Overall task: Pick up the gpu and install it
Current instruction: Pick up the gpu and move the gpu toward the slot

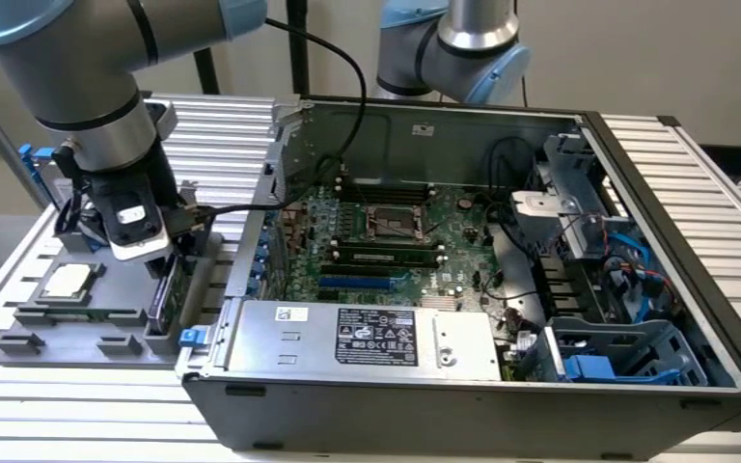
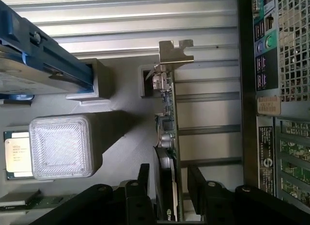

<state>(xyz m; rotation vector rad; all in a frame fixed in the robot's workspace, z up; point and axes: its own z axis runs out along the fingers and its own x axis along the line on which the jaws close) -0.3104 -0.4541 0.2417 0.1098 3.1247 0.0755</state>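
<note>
Now gripper (image 2: 168,172) unclenched astride edge-on gpu (image 2: 168,120) (green PCB, silver bracket end)

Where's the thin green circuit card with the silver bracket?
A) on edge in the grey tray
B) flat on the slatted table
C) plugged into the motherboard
A: the thin green circuit card stands on edge in the grey plastic tray, between the gripper's open fingers.

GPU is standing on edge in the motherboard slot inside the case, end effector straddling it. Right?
Not quite. The gpu stands on edge in the grey holder beside the case, not in the motherboard slot, as the wrist view shows. The end effector does straddle it.
</note>
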